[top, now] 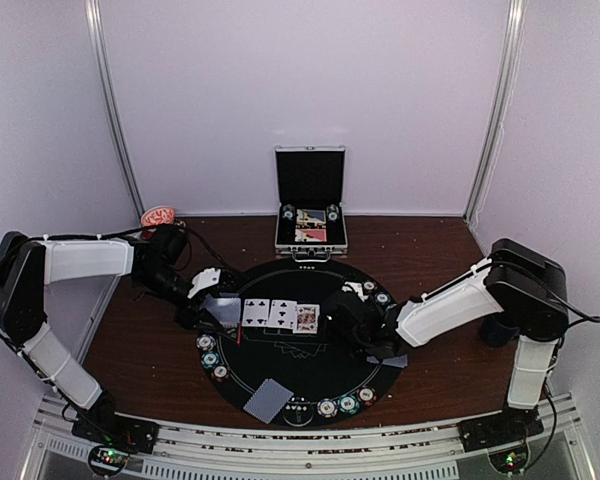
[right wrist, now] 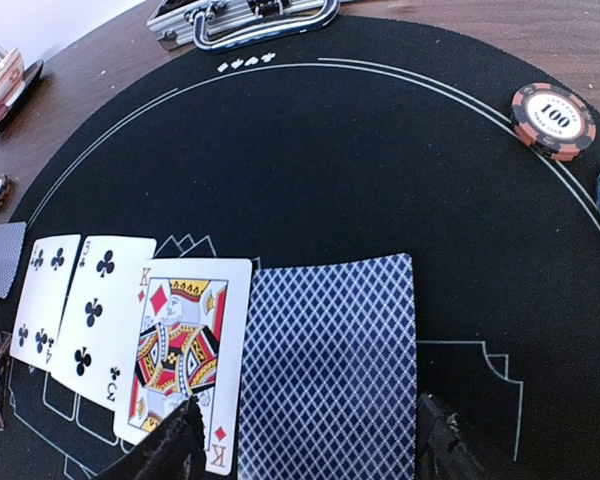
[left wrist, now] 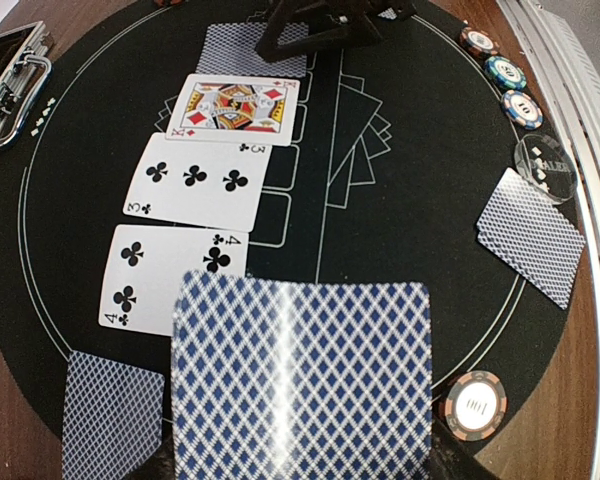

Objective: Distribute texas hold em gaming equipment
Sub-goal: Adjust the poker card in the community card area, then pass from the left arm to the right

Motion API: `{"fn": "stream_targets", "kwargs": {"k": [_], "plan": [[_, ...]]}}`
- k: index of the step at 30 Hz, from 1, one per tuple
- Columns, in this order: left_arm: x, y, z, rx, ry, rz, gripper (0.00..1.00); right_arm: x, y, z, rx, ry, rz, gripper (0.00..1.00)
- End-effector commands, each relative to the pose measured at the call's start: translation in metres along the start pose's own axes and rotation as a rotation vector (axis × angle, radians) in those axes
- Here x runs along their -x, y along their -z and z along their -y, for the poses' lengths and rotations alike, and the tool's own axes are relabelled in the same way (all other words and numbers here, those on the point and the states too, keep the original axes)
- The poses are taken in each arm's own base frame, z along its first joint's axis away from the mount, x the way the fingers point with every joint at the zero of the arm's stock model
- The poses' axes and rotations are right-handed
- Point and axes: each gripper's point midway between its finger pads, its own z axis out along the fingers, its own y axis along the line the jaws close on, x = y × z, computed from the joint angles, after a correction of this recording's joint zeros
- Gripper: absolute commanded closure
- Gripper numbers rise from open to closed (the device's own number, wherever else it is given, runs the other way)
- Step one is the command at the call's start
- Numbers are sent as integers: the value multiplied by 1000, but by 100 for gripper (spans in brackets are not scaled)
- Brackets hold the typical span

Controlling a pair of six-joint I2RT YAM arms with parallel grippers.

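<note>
The likeliest slip was at the right gripper (right wrist: 305,450). Its jaws stood spread on either side of a face-down card (right wrist: 330,360) lying flat on the black felt mat (right wrist: 360,170), at the end of the row in the mat's middle. One dark finger (right wrist: 165,448) overlapped the near corner of the King of diamonds (right wrist: 185,350). A careless lift or sideways pull could drag that King, or nudge the face-down card askew, since glossy card stock probably slides easily even over felt. The left gripper (left wrist: 302,462) pinched a held card (left wrist: 300,370) by its side edges above the row's other end, partly covering the four of clubs (left wrist: 145,280); I could not tell whether more cards lay beneath it. A pinch across thin, shiny card could bow it or let it slip, and lowering it there might push the four into the three of clubs (left wrist: 195,180). The cards were thin rectangles with rounded corners and blue lattice backs. The chips, such as the orange-and-black one (right wrist: 553,118), were thick striped discs set along the mat's rim, with a clear round button (left wrist: 546,168) and a face-down pair (left wrist: 530,235) at its near edge.
</note>
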Motion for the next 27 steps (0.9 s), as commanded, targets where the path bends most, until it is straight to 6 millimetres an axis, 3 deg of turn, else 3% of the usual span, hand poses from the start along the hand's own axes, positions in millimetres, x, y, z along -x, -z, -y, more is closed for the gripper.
{"fn": "stream_targets", "kwargs": {"k": [1,7,12,15,19,27], "plan": [[3,2,-5,15,-2,20,39,-21,2,-8,5,45,-59,28],[3,2,-4,15,-3,20,39,-12,11,1,-34,45,-24,27],[4,3,-4,15,-5,21,39,20,31,4,-23,44,55,26],[3,2,-4,13,-3,19,40,39,42,-24,75,77,71,22],[2,1,-4,12,-5,16,39,48,53,-84,311,112,38,20],[3,2,-2,8,-11,22,39,36,57,-174,684,99,-67,19]]}}
